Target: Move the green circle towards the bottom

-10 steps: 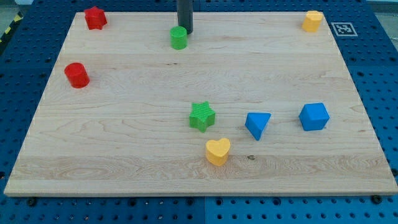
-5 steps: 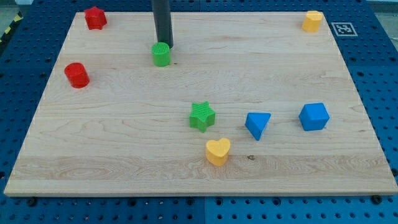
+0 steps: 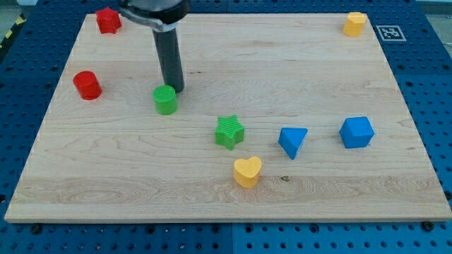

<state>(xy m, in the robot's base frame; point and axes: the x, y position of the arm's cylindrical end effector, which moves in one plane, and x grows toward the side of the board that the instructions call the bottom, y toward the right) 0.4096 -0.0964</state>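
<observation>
Surface: pale wooden board [image 3: 233,190] lying on a blue perforated bench, with a printed marker square at the view's top right corner.
Rod: dark and upright, with no jaws at all to be apart or together; it only pushes.
My tip [image 3: 175,90]: just above and slightly right of the green circle [image 3: 165,100], touching it or very nearly so.
Green circle: left of the board's centre, roughly level with the red cylinder [image 3: 87,85], which sits well to its left.
Neighbours: green star [image 3: 229,132] lower right of the circle and near; yellow heart [image 3: 247,171] below the star; blue triangular block [image 3: 292,142] and blue cube [image 3: 356,132] further right; red block [image 3: 108,20] and yellow block [image 3: 354,23] in the top corners.
Risk, contact: because my tip bears on the circle's right shoulder, I judge a downward push could squirt it leftward or let it roll off the rod.
Risk, collision: overcorrecting rightward could drive it into the green star.
</observation>
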